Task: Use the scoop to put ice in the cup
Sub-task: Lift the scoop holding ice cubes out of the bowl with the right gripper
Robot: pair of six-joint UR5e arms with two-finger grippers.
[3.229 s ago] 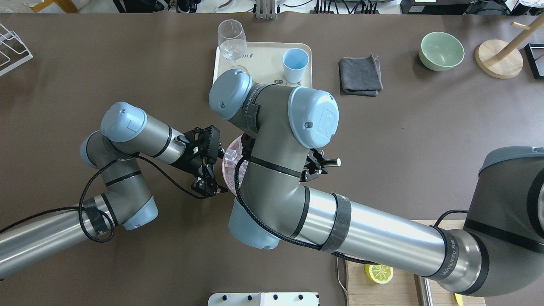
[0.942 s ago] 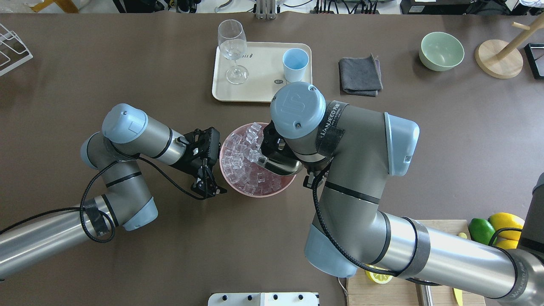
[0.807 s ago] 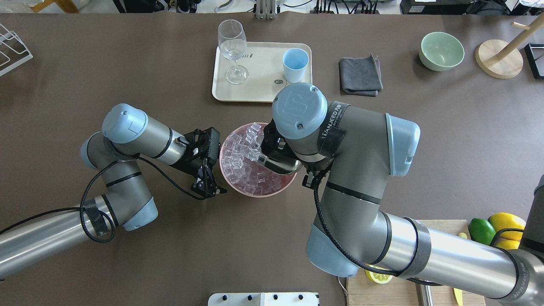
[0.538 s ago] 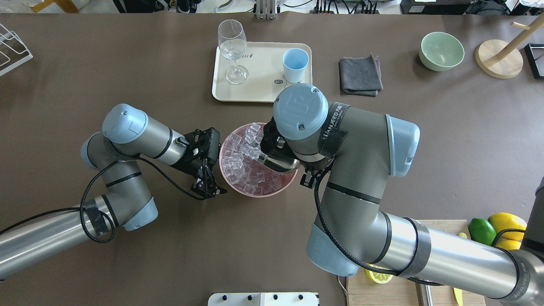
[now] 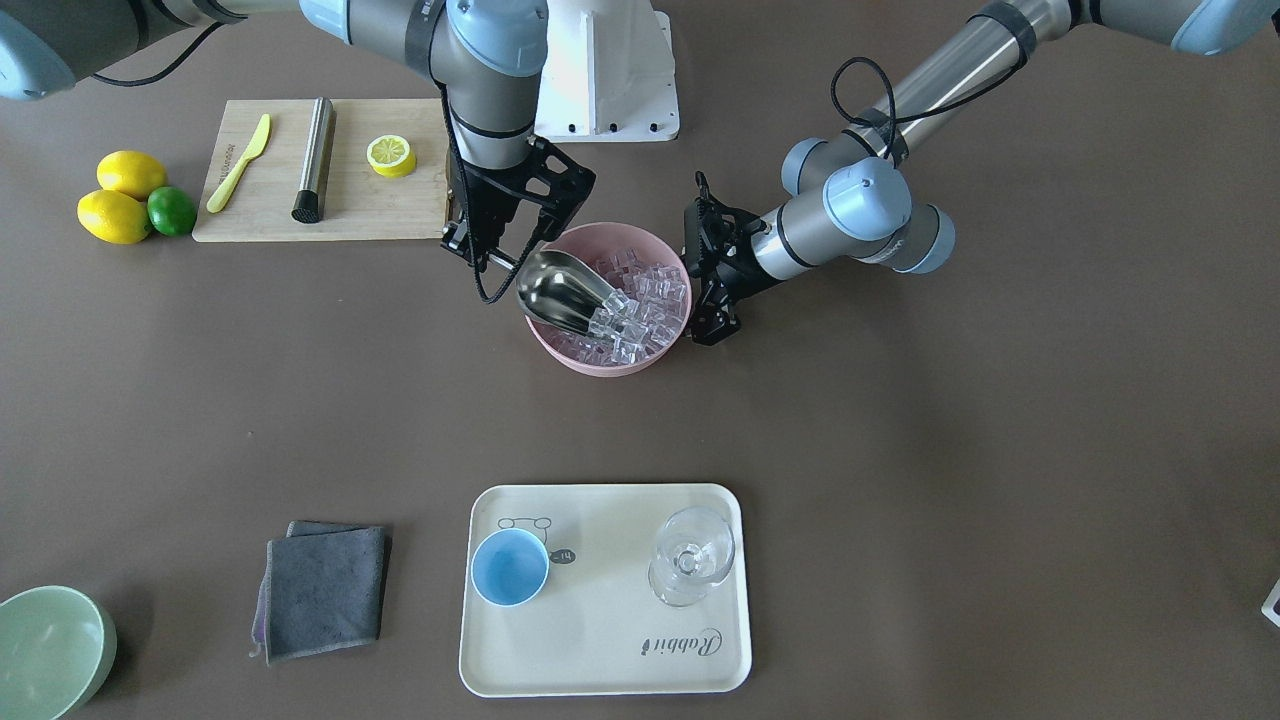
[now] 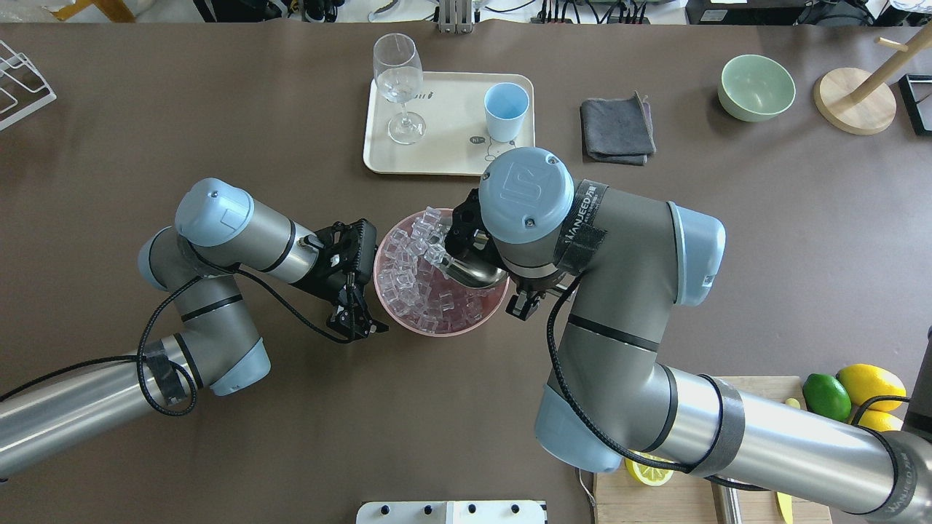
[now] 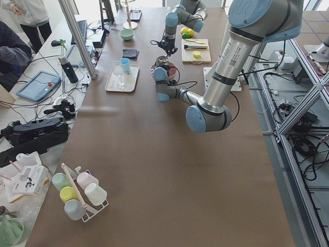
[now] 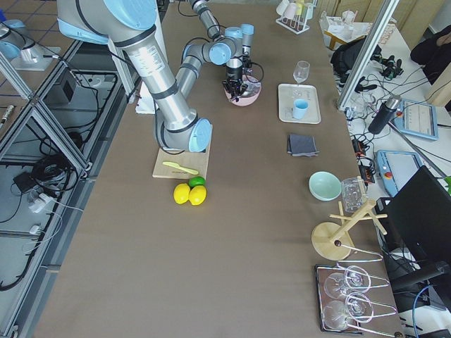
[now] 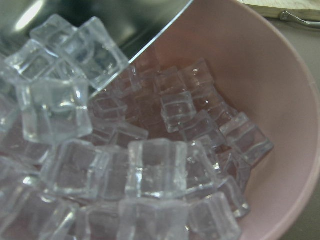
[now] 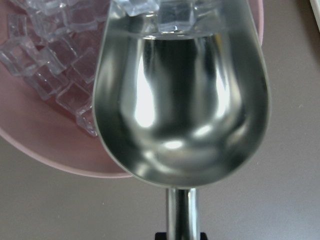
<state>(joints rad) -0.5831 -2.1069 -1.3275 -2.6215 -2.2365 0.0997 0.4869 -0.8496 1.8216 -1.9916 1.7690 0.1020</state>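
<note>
My right gripper is shut on the handle of the steel scoop, which tilts down into a pink bowl full of ice. The scoop's mouth pushes into the cubes, and a few lie at its lip. My left gripper sits against the bowl's outer wall with its fingers wide open, holding nothing. The light-blue cup stands empty on the cream tray. In the overhead view the scoop shows under my right wrist, with the cup beyond it.
A stemmed glass shares the tray. A grey cloth and a pale green bowl lie beside it. A cutting board holds a steel cylinder, a yellow knife and a lemon half, with lemons and a lime alongside.
My right arm has swung round and brought the scoop's mouth into the ice. Over the last second the scoop pushed further in and cubes piled at its lip. The left arm held still.
</note>
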